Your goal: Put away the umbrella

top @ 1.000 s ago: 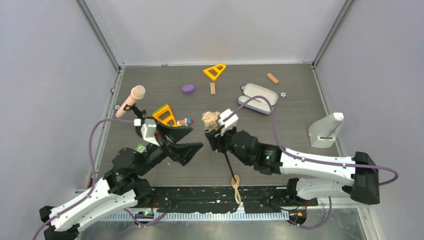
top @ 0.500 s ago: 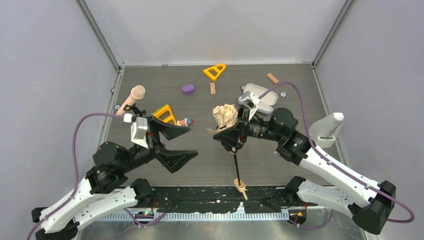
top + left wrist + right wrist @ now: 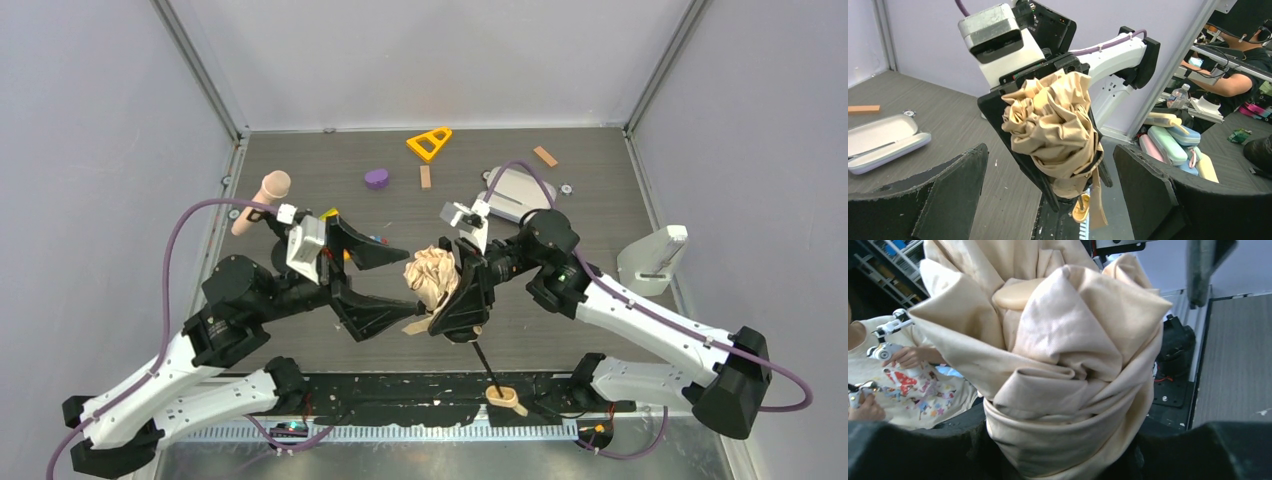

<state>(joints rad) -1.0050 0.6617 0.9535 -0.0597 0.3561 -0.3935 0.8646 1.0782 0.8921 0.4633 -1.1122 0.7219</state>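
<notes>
The umbrella [image 3: 430, 278] is folded, its beige canopy bunched and held above the table. Its thin black shaft [image 3: 483, 360] runs down to the tan handle [image 3: 503, 397] over the near edge. My right gripper [image 3: 455, 295] is shut on the canopy, which fills the right wrist view [image 3: 1063, 385] between the dark fingers [image 3: 908, 450]. My left gripper [image 3: 400, 288] is open, one finger on each side of the canopy and apart from it. The left wrist view shows the canopy [image 3: 1058, 125] between my open left fingers [image 3: 948, 195], with the handle [image 3: 1080, 209] below.
A pink-headed microphone [image 3: 262, 200] stands at the left. An open lavender-grey case [image 3: 518, 193] lies at back right. A yellow triangle [image 3: 429, 142], a purple piece [image 3: 377, 178] and two wood blocks [image 3: 425, 176] lie at the back. A white stand [image 3: 652, 260] is at right.
My right gripper carried the umbrella up and toward the near edge, tilting it, and the handle swung right. My left gripper moved right so that its open fingers now flank the canopy.
</notes>
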